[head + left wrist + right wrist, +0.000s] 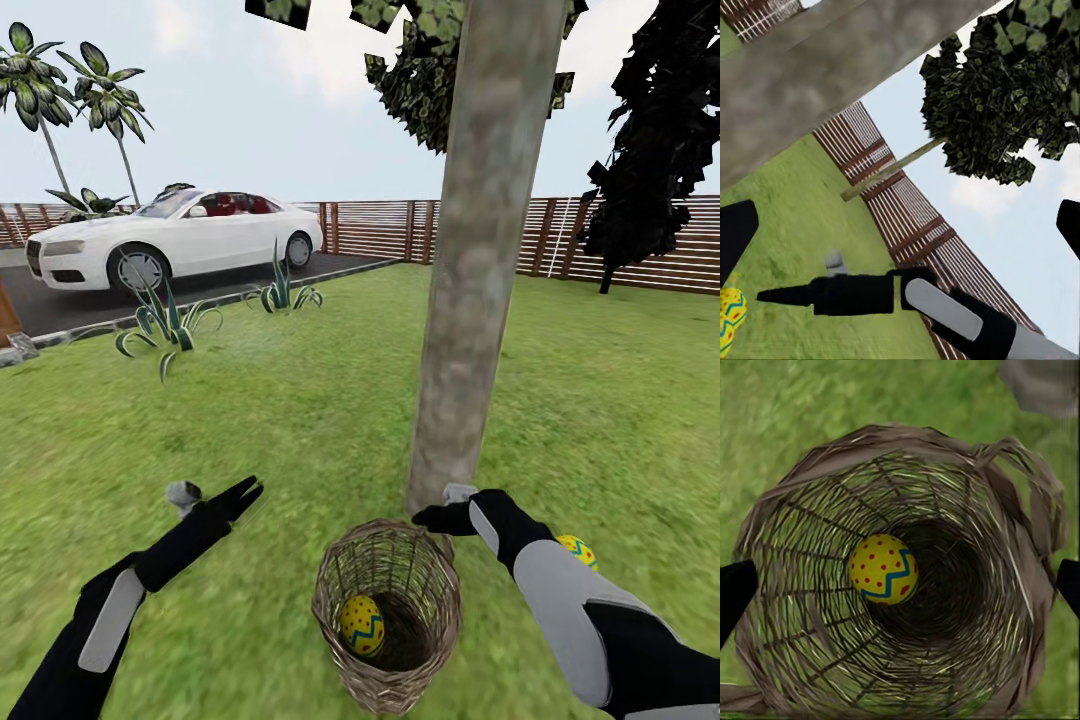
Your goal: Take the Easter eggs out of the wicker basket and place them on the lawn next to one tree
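Both arms outstretched, right pincer point(432, 517) spread wide above the wicker basket point(400, 680), left pincer point(245, 492) parted.

Before us, one yellow zigzag egg point(361, 624) inside our upright wicker basket point(340, 585), another egg point(577, 548) on the lawn point(250, 420) by the tree point(480, 250).

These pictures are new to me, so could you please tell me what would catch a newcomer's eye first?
A thick grey-brown tree trunk rises mid-lawn, with the wicker basket right at its foot. One yellow egg with a blue zigzag and red dots lies inside the basket; another egg sits on the grass beside the trunk, partly behind the right arm. A white car is parked on the driveway beyond.
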Robot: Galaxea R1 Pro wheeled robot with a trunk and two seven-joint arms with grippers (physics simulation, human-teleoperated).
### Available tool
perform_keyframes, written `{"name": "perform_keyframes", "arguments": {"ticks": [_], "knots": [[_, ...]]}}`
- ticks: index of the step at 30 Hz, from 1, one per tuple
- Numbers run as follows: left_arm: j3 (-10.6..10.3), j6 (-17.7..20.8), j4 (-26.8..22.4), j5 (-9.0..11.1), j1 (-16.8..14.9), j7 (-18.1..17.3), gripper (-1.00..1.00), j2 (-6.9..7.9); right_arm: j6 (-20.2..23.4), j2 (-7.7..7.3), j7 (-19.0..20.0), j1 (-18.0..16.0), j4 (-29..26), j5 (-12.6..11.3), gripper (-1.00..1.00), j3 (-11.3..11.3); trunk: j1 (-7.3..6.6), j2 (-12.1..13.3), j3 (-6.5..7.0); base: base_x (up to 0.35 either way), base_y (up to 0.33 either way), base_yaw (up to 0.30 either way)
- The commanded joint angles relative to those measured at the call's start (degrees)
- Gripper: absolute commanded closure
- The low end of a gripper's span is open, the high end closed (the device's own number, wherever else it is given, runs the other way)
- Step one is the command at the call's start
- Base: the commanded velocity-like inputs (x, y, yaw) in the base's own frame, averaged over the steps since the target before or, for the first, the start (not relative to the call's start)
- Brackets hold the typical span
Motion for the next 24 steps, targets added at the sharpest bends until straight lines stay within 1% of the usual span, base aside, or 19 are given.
{"name": "perform_keyframes", "arguments": {"ticks": [1, 3, 5, 7, 8, 9, 11, 13, 15, 18, 19, 24], "knots": [[1.0, 0.3, -1.2, 0.5, -0.2, 0.0, -1.0, -0.09, 1.0, 0.09, -0.4, 0.0, -0.1, 0.4, -1.0, 0.8, -0.01, 0.0, -0.06, 0.0, 0.0, 0.0], [2.2, 0.2, -3.0, 1.1, -0.3, 0.0, -1.0, -0.2, 2.6, 0.54, -2.1, 0.0, -0.1, 0.3, -1.0, 2.5, -0.01, 0.0, -0.06, 0.0, 0.0, 0.0], [2.9, -0.3, -3.9, 1.4, -0.4, 0.1, -1.0, -0.27, 3.5, 1.43, -3.8, 0.0, -0.1, 0.3, -1.0, 3.2, -0.01, 0.0, -0.06, 0.0, 0.0, 0.0], [3.2, -1.2, -4.2, 1.7, -0.4, 0.1, -1.0, -0.3, 3.8, 1.98, -5.1, 0.0, -0.1, 0.3, -1.0, 3.5, -0.01, 0.0, -0.06, 0.0, 0.0, 0.0], [3.3, -2.5, -4.4, 2.2, -0.5, 0.3, -1.0, -0.43, 3.9, 2.28, -6.4, 0.0, -0.1, 0.3, -1.0, 3.6, -0.01, 0.0, -0.06, 0.0, 0.0, 0.0], [3.3, -3.1, -4.4, 2.4, -0.5, 0.3, -1.0, -0.53, 4.0, 2.34, -6.7, 0.0, -0.1, 0.3, -1.0, 3.6, -0.01, 0.0, -0.06, 0.007, 0.0, 0.0], [3.3, -4.7, -4.5, 3.1, -0.7, 0.4, -1.0, -1.24, 4.1, 2.46, -7.7, 0.0, -0.1, 0.3, -1.0, 3.7, -0.01, 0.0, -0.06, 0.071, 0.0, 0.0], [3.3, -5.3, -4.5, 3.3, -1.0, 0.4, -1.0, -1.71, 4.1, 2.52, -8.2, 0.0, 0.0, 0.3, -1.0, 3.7, -0.01, 0.0, -0.06, 0.164, 0.0, 0.0], [3.2, -5.5, -4.5, 3.5, -1.2, 0.3, -1.0, -1.99, 4.2, 2.73, -8.7, 0.0, 0.4, 0.2, -1.0, 3.7, -0.01, 0.0, -0.06, 0.265, 0.0, 0.0], [3.2, -5.5, -4.5, 3.6, -1.3, 0.2, -1.0, -2.16, 4.2, 3.47, -9.5, 0.0, 1.9, 0.3, -1.0, 3.8, -0.01, 0.0, -0.06, 0.311, 0.0, 0.0], [3.1, -5.6, -4.2, 3.6, -1.3, 0.2, -1.0, -2.28, 4.2, 3.83, -10.4, 0.0, 2.9, 0.3, -1.0, 3.8, -0.01, 0.0, -0.06, 0.213, 0.0, 0.0], [3.2, -5.7, -4.3, 3.6, -1.3, 0.1, -1.0, -2.35, 4.3, 4.18, -11.0, 0.0, 3.6, 0.2, -1.0, 3.8, -0.01, 0.0, -0.06, 0.068, 0.0, 0.0]]}}
